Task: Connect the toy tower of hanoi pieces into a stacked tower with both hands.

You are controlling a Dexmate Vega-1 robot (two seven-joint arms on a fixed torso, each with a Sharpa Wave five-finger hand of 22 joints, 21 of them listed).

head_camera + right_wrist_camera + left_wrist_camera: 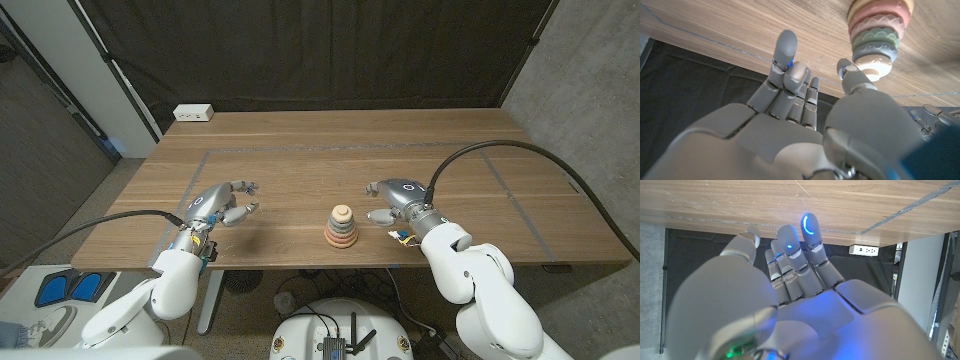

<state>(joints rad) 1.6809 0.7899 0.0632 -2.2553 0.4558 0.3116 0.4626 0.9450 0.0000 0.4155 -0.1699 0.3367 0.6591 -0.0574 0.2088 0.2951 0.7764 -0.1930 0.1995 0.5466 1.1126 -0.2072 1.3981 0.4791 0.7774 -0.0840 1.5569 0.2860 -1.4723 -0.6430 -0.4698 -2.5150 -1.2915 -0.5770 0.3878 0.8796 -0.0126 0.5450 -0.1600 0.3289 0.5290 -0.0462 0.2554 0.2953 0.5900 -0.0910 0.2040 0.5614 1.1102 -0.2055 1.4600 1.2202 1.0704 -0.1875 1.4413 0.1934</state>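
Observation:
A small stacked tower [343,227] of pastel rings, wide at the base and topped by a pale knob, stands upright near the table's front middle; the right wrist view shows the tower [878,31] close to the thumb. My right hand [398,199] sits just right of it, fingers apart, holding nothing, with a small gap between them. My left hand [219,203] is well to the left of the tower, fingers loosely spread and empty. In the left wrist view the left hand [790,295] reaches toward bare table.
The wooden table [300,150] has thin tape lines marking a rectangle. A white power strip [194,113] lies at the far left corner. A dark curtain hangs behind. Black cables run from both arms.

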